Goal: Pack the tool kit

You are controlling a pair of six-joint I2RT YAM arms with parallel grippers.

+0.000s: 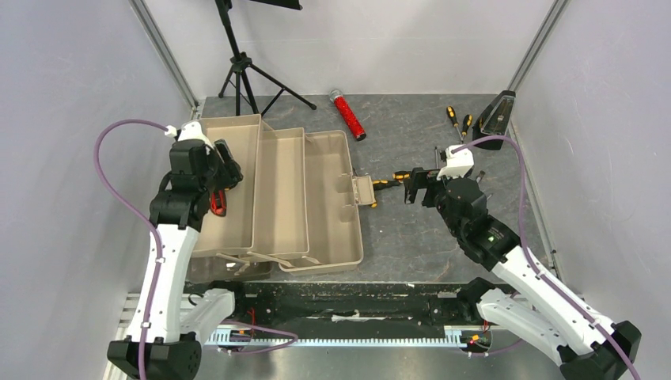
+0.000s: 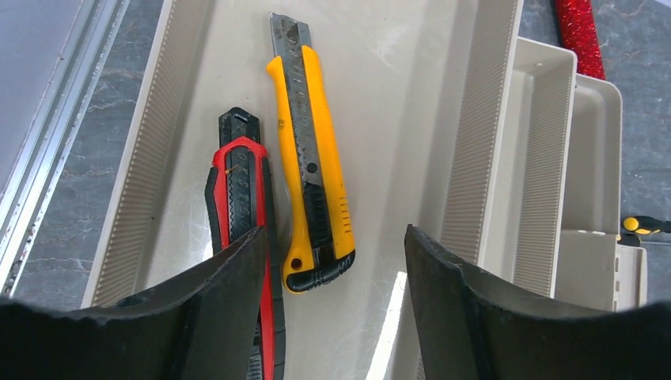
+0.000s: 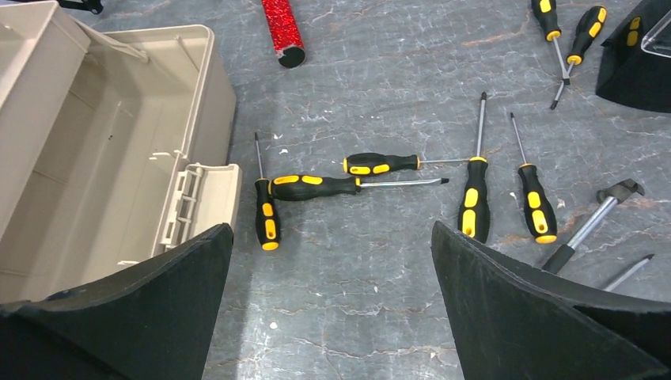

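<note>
The tan toolbox (image 1: 328, 214) lies open at the left with its trays folded out. My left gripper (image 1: 225, 170) hovers open and empty over the leftmost tray (image 2: 396, 95). A red utility knife (image 2: 237, 182) and an orange utility knife (image 2: 312, 158) lie side by side in that tray, just ahead of the left gripper (image 2: 334, 233). My right gripper (image 1: 415, 186) is open and empty above the table, right of the box (image 3: 119, 158). Ahead of the right gripper (image 3: 331, 229) lie several black-orange screwdrivers (image 3: 312, 187) and a small hammer (image 3: 601, 210).
A red glittery cylinder (image 1: 348, 115) lies behind the box. Two more screwdrivers (image 1: 457, 120) lie beside the black metronome (image 1: 497, 115) at the back right. A black tripod (image 1: 241, 71) stands at the back left. Grey walls close in both sides.
</note>
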